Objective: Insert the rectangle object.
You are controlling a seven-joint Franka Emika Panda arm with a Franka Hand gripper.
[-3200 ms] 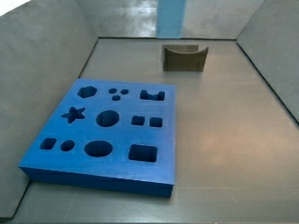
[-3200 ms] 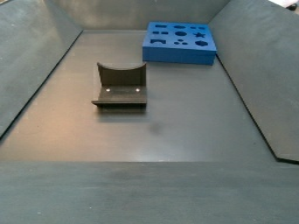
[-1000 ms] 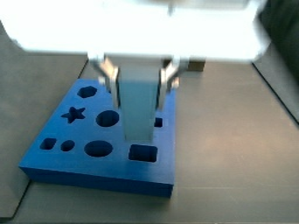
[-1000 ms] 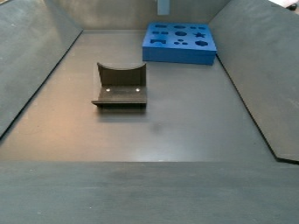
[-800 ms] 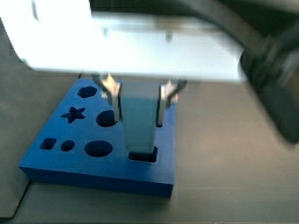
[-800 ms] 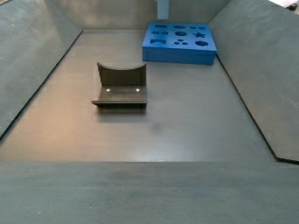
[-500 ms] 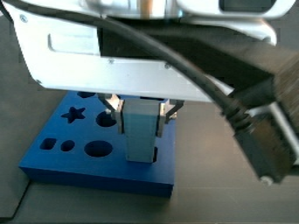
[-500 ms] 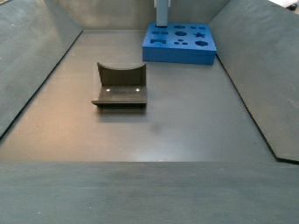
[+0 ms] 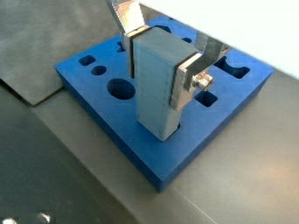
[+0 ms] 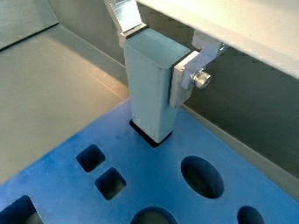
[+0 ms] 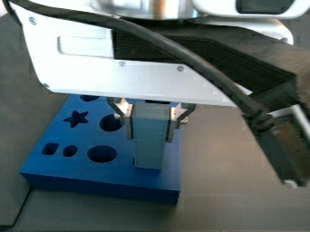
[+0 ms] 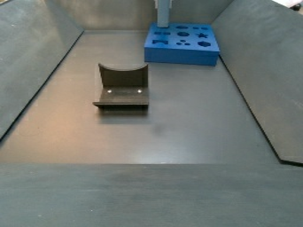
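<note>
Nearest in a side view, lower centre: bare grey floor (image 12: 154,168), then the fixture (image 12: 120,89) standing alone at mid-left, well apart from everything else. Farther back, at upper centre of that view, the board (image 12: 182,46) lying flat by the rear wall, with the bar (image 12: 164,12) rising upright from its far edge and running out of the top of the frame. Up close in a side view, filling the upper half, the gripper (image 11: 150,116) clamped on the bar (image 11: 149,136), silver fingers (image 11: 121,112) pressed flat to opposite faces near its upper part. In both wrist views, bar (image 9: 160,80) held vertical, lower end just over the rectangular hole at the board's (image 9: 111,122) corner; dark rim of the hole visible around the foot of the bar (image 10: 152,86) above the board (image 10: 152,188). Step in hand, by judgement: lining up over the hole, bar not yet entered. Next move calls for a straight push down, kept square to the hole to avoid jamming, then release and lift clear.
</note>
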